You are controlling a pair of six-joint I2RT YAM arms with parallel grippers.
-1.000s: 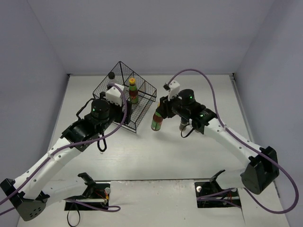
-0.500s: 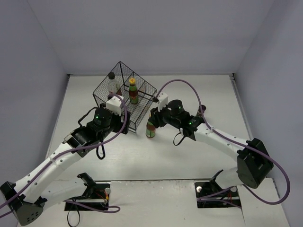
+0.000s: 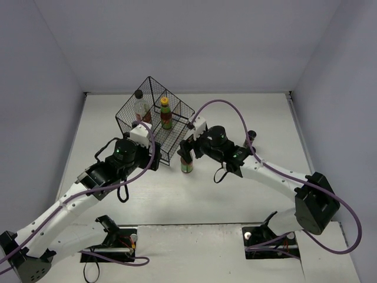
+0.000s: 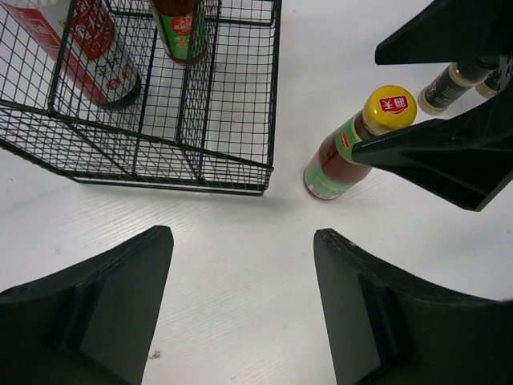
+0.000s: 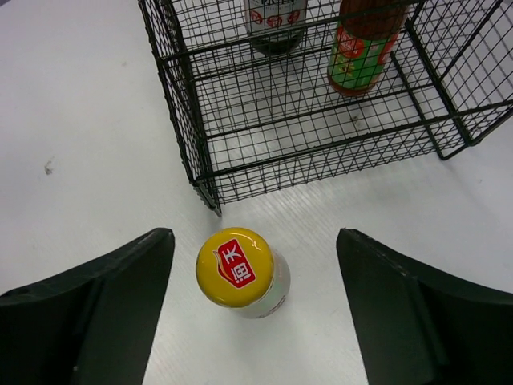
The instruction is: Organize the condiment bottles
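Between the right fingers (image 5: 88, 313), spread wide and clear of it, the yellow-capped bottle (image 5: 235, 267) stands upright on the counter (image 5: 80, 120), cap skyward, with the left fingers (image 4: 96, 305) likewise released.

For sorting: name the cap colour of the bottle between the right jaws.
Yellow cap, red mark; right wrist view.

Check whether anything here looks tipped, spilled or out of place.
Nothing is spilled or tipped. One yellow-capped bottle stands upright on the table just outside a corner of the wire basket, flanked by the open right gripper. The tall clear bottle and a second yellow-capped bottle stand inside the basket.
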